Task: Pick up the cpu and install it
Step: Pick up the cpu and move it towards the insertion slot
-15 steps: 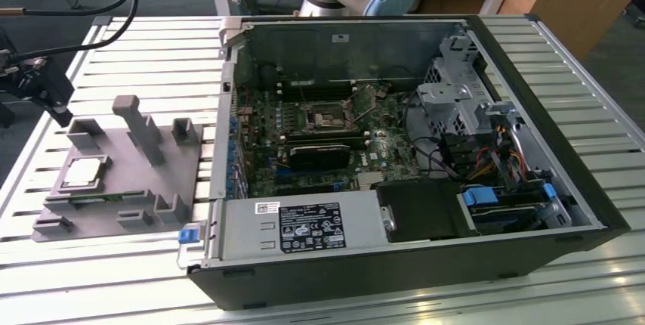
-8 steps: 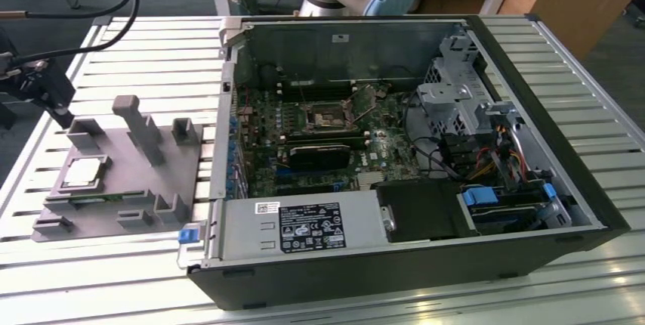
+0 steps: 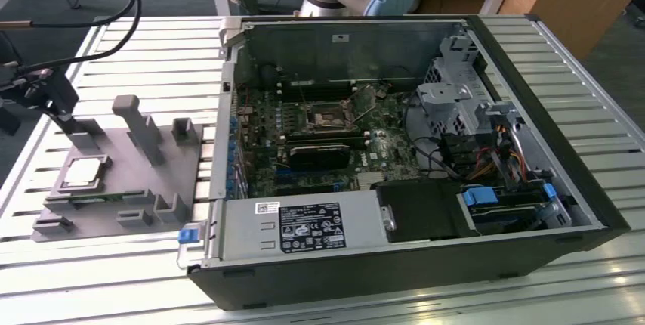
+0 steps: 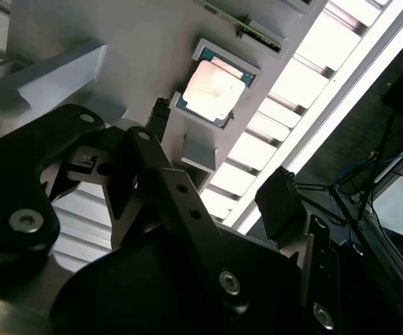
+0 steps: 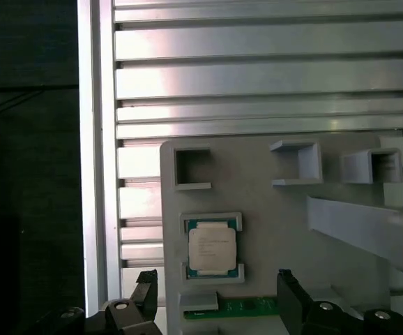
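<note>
Silver-grey, pale-rimmed: noted cpu [image 5: 212, 249] seated flat in a framed pocket of the grey fixture [image 5: 271, 202], at the exterior view's left, well apart from the open computer case [image 3: 564, 113]. Saw print on its lid, too small to read; likewise on the case's white label [image 3: 307, 230]. Found gripper [image 5: 217, 280] hovering over fixture, fingers [image 5: 148, 287] spread apart, cpu untouched. Bare slatted table [image 5: 257, 77] beyond fixture's edges.

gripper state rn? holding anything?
Gripper: open, holding nothing. The small flat square silvery-grey cpu lies in its pocket on the grey plastic fixture, not gripped.
</note>
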Controlling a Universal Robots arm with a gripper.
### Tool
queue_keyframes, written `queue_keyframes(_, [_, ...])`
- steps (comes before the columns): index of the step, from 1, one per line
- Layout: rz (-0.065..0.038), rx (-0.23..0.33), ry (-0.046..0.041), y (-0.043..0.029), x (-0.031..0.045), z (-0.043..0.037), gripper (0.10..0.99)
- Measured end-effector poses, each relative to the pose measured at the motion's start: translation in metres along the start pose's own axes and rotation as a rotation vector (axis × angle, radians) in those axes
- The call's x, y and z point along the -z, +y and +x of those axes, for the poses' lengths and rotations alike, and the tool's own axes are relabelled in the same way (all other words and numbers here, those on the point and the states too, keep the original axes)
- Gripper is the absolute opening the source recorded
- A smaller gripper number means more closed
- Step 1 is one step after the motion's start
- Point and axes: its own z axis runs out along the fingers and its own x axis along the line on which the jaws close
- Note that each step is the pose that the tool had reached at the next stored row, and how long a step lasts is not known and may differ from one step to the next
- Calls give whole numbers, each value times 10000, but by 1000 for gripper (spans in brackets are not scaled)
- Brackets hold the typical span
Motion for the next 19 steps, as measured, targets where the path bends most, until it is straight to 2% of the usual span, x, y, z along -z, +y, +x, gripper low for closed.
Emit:
queue_keyframes(5, [-1, 369, 16, -15, -68, 0, 776])
queue_keyframes(19, [-1, 386, 17, -20, -183, 0, 776])
